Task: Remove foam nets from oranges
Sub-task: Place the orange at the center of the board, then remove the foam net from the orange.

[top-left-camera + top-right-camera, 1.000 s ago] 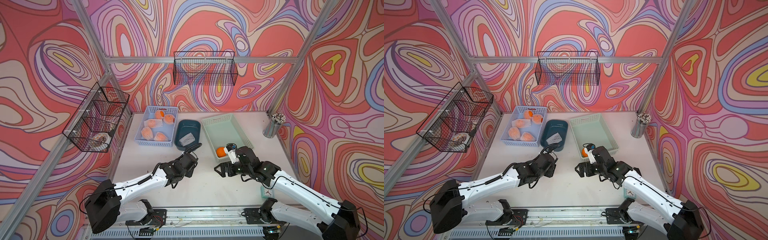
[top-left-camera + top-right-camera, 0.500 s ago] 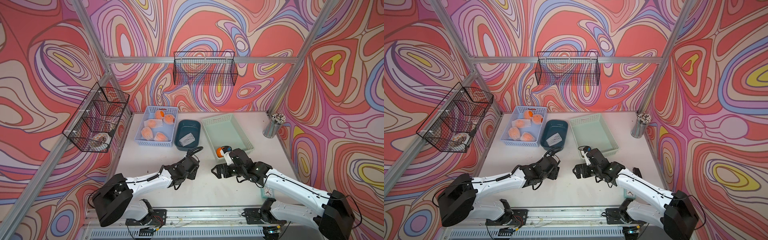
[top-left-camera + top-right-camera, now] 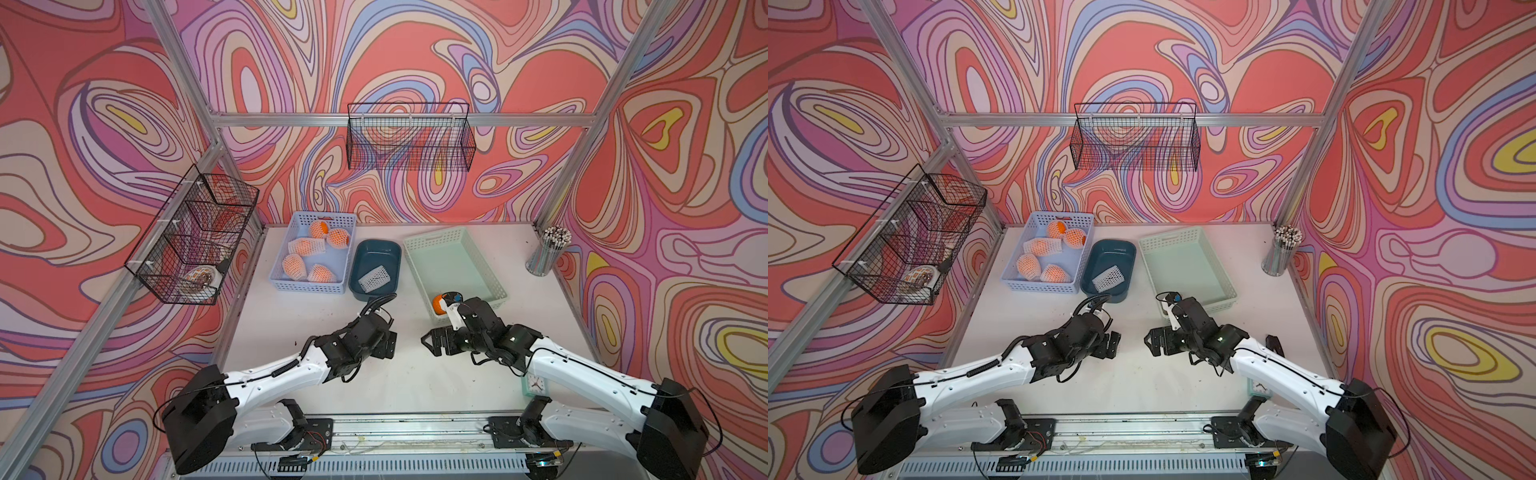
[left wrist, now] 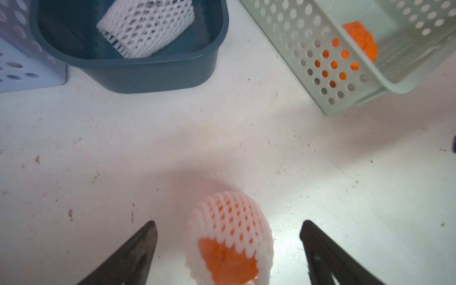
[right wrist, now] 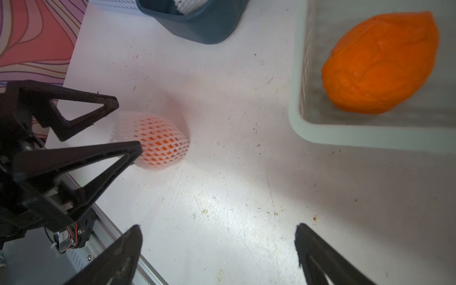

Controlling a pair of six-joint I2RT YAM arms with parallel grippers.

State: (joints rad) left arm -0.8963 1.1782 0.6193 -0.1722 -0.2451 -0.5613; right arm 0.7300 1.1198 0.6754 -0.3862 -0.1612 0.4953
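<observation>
One orange in a white foam net (image 4: 230, 237) lies on the white table between the fingers of my left gripper (image 4: 228, 223), which is open, with a gap on each side. The right wrist view shows this netted orange (image 5: 160, 142) at the left gripper's fingertips (image 5: 134, 150). My right gripper (image 5: 218, 229) is open and empty over bare table, facing the left gripper (image 3: 388, 345) in both top views. A bare orange (image 5: 380, 64) sits in the mint basket (image 3: 457, 266). An empty foam net (image 3: 374, 277) lies in the dark blue tub (image 3: 376, 253). Several netted oranges (image 3: 309, 259) fill the lavender basket (image 3: 291, 286).
Black wire baskets hang on the left wall (image 3: 195, 237) and the back wall (image 3: 409, 141). A cup of sticks (image 3: 548, 253) stands at the back right. A small mint clock (image 3: 536, 384) sits under the right arm. A metal rail (image 3: 395, 428) runs along the table's front edge.
My left gripper has opened wide, leaving the netted orange free between its fingers. The right gripper stays open and has barely shifted.
</observation>
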